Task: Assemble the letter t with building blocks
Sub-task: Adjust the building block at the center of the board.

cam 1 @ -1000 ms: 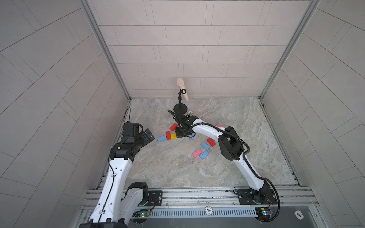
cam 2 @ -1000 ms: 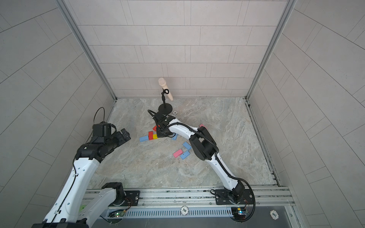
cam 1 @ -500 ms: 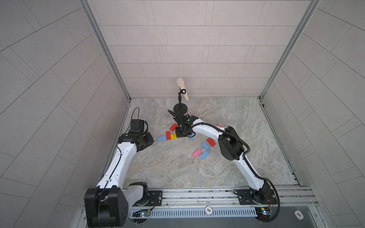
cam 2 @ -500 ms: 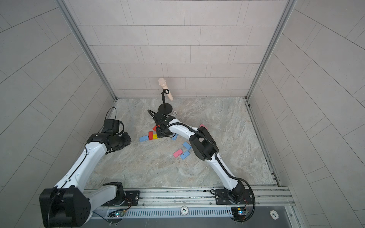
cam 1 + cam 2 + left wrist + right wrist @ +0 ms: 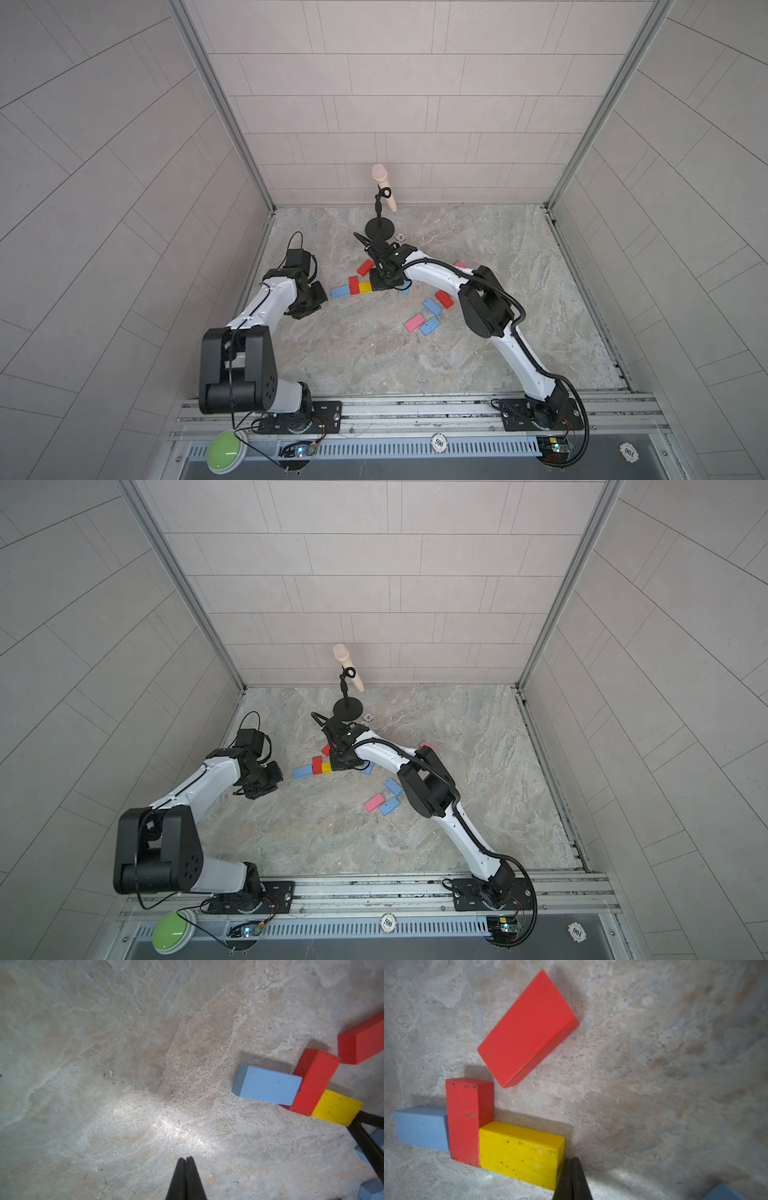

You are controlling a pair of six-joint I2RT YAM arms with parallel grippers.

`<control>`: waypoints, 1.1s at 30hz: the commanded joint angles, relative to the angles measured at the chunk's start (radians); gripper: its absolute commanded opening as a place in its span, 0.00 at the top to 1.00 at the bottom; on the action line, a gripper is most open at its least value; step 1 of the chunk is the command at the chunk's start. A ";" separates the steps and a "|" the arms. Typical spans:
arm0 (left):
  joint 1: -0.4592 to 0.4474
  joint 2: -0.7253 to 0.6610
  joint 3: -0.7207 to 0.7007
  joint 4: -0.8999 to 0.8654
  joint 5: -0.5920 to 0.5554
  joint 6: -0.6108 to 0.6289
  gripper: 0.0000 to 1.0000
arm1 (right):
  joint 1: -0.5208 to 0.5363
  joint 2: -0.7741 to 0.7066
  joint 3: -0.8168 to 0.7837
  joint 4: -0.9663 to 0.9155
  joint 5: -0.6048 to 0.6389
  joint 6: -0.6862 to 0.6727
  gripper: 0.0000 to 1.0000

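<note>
Yellow block (image 5: 519, 1153) is sitting beside right gripper (image 5: 572, 1160), jaws together, empty | left gripper (image 5: 186, 1158) likewise | risking: off-centre push skewing red block (image 5: 467, 1118)

A blue block (image 5: 340, 291), a red block (image 5: 354, 285) turned crosswise and a yellow block (image 5: 365, 286) are laid touching in a row, a second red block (image 5: 365, 267) is laid slanted just beside them, and other blocks (image 5: 432, 306) are spread nearby.

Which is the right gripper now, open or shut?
Shut. In the right wrist view the right gripper has both tips pressed together, nothing between them, beside the yellow block.
</note>
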 commanded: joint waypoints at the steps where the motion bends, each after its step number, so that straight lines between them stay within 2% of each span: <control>1: 0.005 0.052 0.046 0.041 0.006 0.017 1.00 | 0.007 -0.015 -0.014 -0.008 0.017 0.015 0.96; 13: 0.005 0.208 0.121 0.087 0.025 0.025 1.00 | 0.005 -0.016 -0.020 -0.009 0.025 0.015 0.96; 33: 0.002 0.315 0.176 0.127 0.072 0.015 1.00 | 0.005 -0.011 -0.014 -0.007 0.023 0.018 0.96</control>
